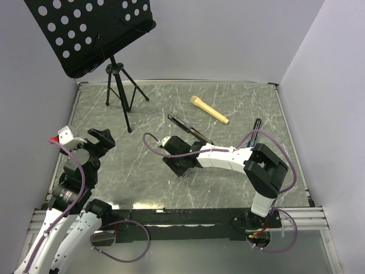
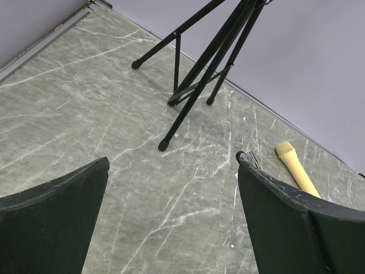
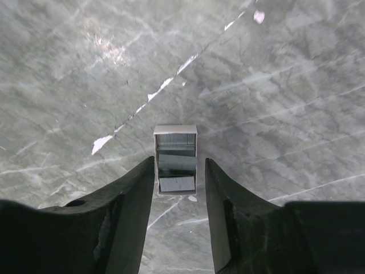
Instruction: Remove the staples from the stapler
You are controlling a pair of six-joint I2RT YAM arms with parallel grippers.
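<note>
In the right wrist view the staples (image 3: 175,142), a short silvery strip, lie flat on the grey marbled table. My right gripper (image 3: 178,162) stands open around the strip's near end. Its left finger is close against the strip's edge and a narrow gap shows on the right side. In the top view the stapler (image 1: 190,129) lies opened out as a thin black bar just behind my right gripper (image 1: 182,169), and the staples are hidden there. My left gripper (image 1: 102,137) is open wide at the table's left side, nothing between its fingers (image 2: 51,222).
A tan stick-like handle (image 1: 209,109) lies at the back centre, and it also shows in the left wrist view (image 2: 296,169). A blue-and-black pen (image 1: 255,129) lies to the right. A black music stand on a tripod (image 1: 121,94) occupies the back left corner.
</note>
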